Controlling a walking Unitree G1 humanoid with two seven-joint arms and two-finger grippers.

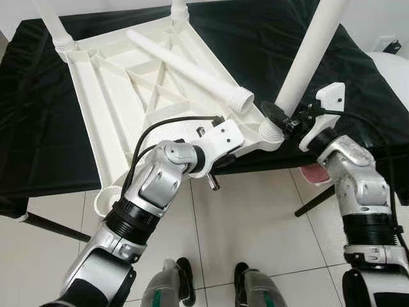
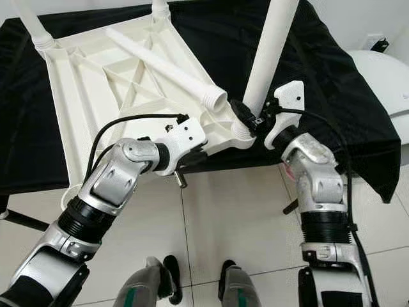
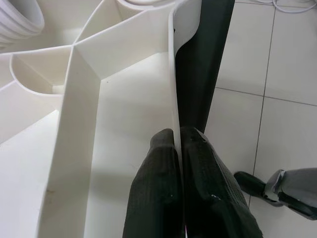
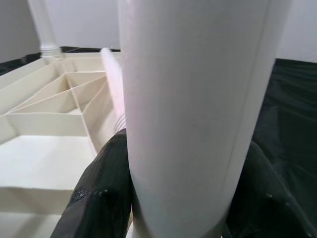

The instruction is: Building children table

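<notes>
A white plastic tabletop (image 1: 121,96) lies upside down on a black-draped table (image 1: 38,121), ribs facing up. Legs stand screwed in at its two far corners, and a third white leg (image 1: 313,54) stands upright in the near right corner socket. My right gripper (image 1: 279,117) is shut on that leg just above its base; the black fingers (image 4: 99,193) hug both sides of the tube. My left gripper (image 3: 177,148) is shut on the tabletop's near rim (image 3: 173,89), one finger on each side of the thin wall. A loose leg (image 1: 185,69) lies across the ribs.
The black cloth hangs over the table's front edge, with black table legs (image 1: 51,227) on the tiled floor (image 1: 255,224) below. A white rounded object (image 1: 393,70) sits at the right. My feet (image 1: 211,281) stand close to the table.
</notes>
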